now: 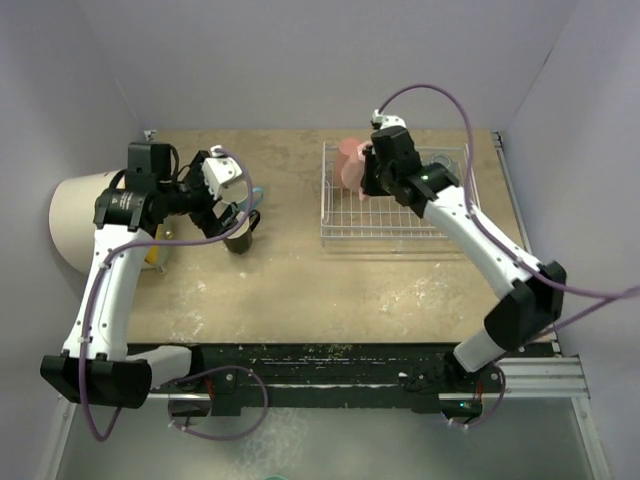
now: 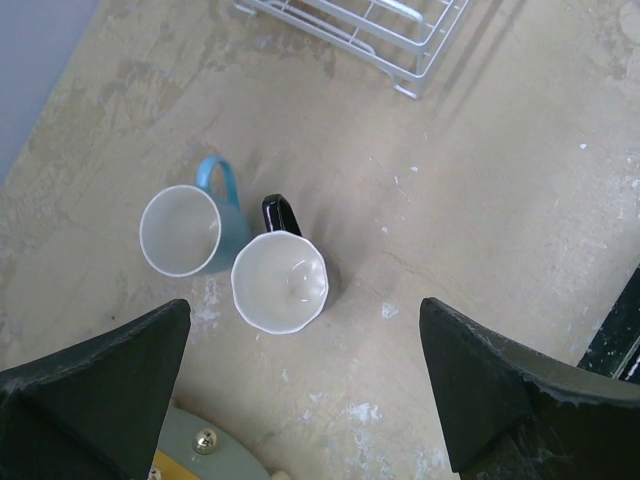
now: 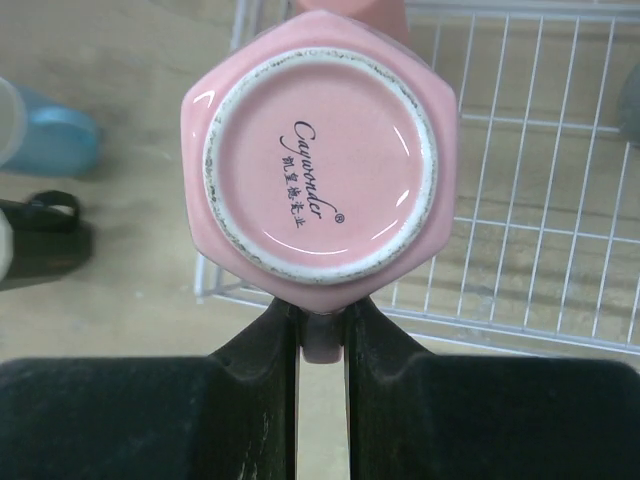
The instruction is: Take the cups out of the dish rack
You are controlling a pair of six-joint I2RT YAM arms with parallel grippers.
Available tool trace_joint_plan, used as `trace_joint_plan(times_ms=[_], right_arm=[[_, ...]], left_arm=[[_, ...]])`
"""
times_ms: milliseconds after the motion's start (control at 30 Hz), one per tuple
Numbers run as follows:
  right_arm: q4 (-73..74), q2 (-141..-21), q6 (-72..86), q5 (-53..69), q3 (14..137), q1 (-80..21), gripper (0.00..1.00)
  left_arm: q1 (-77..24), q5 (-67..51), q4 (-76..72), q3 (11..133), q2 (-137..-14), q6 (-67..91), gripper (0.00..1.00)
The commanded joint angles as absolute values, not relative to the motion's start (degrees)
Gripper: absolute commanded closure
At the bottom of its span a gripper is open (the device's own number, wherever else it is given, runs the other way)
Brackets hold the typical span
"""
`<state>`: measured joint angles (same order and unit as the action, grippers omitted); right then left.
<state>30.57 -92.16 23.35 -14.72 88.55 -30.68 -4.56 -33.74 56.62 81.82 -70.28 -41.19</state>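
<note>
— Right pincer [image 3: 320, 335]?
— Clamped on pale pink mug's [image 3: 320, 160] handle at dish rack's [image 1: 390, 229] far-left corner, base toward wrist camera; handle likely chosen for lifting clear of wires.
— Markings?
— Base stamp reads roughly "Caywonder"; characters beneath illegible.
— Left pincer [image 2: 300, 350]?
— Spread, empty, above black mug [image 2: 280, 285] and light blue mug [image 2: 180, 230], upright near surface's [image 1: 300, 280] left edge.

At the right wrist the pale pink mug [image 3: 318, 160] showed only its base, its handle mostly buried between the right hand's [image 3: 320, 325] fingers. The salmon-red tumbler [image 3: 350, 8] was cut by the top edge, the light blue mug [image 3: 50, 135] and black mug [image 3: 35, 240] by the left, both blurred. From above, the right arm [image 1: 480, 240] covered part of the dish rack [image 1: 385, 225].
</note>
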Motion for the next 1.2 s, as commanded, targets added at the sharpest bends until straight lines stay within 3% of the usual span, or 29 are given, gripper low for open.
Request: trace_joint_plan(times_ms=[0,400,933,1167], right_arm=[[27.24,-83.82,28.57,-14.23,90.50,-30.63,1.00],[23.87,-78.17,39.45,2.17,91.27,-35.78,1.00],[-9.69,-74.34,66.67,26.62,75.56,-40.86,1.00],[-24.37,-74.88,77.19,32.62,69.74,-43.17,1.00]], left_arm=[[-4.48,-38.60,54.21,80.86,-66.81,-44.62,0.01],[-4.48,-44.64,46.66,72.34,-57.11,-48.38,0.01],[-4.48,-51.81,38.31,67.93,-45.39,-57.66,0.00],[-4.48,-50.30,35.47,67.19,-45.05,-61.51,0.09]])
